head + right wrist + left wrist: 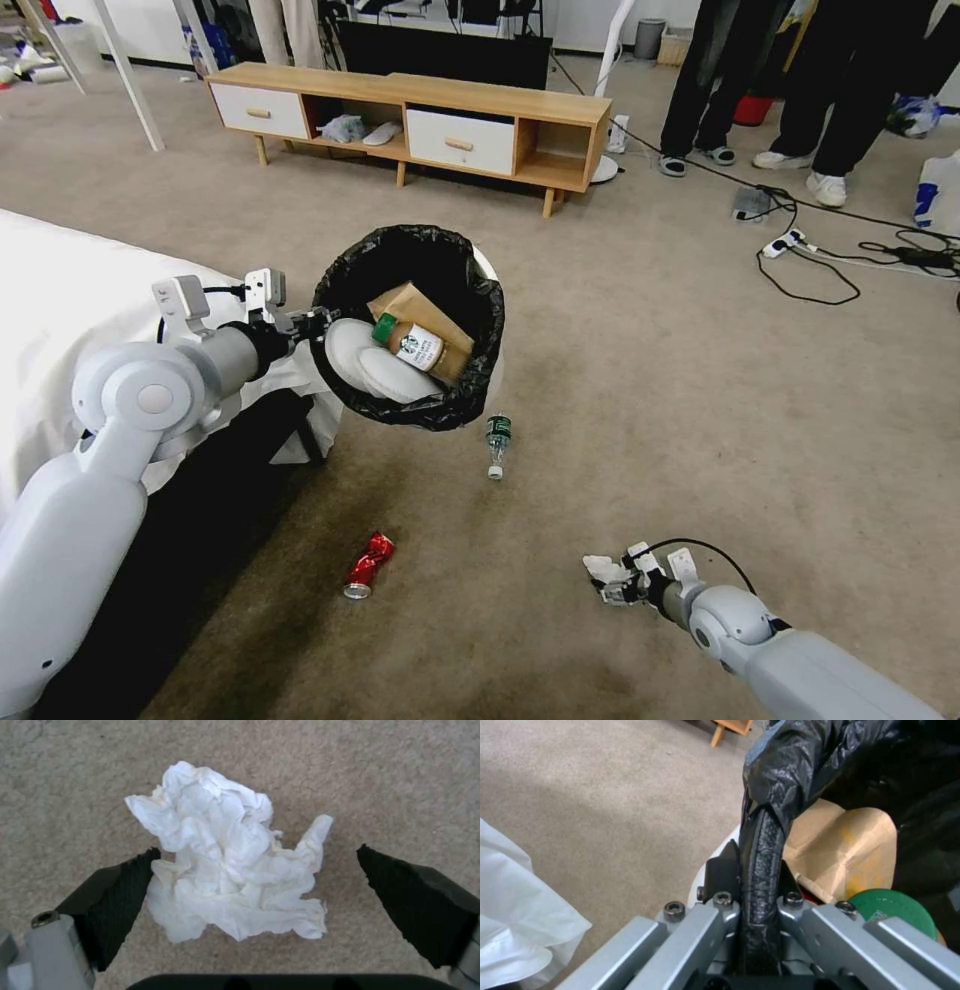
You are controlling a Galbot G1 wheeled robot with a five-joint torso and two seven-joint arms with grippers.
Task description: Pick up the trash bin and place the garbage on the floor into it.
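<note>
Below, crumpled white tissue [227, 866] on short-pile carpet [400, 776], black ridged gripper [260, 885] pads astride

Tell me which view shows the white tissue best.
The right wrist view: the white tissue lies between the open right gripper fingers. The head view shows it small. The left wrist view looks elsewhere.

This is looking like a room in a home, set up for robot tests. A soft carpet [700, 380] is covering the floor. A low wooden TV stand [420, 120] is standing away from the wall, and a bed with a white sheet [60, 320] is sitting nearby. Cables [830, 250] are lying about.
</note>
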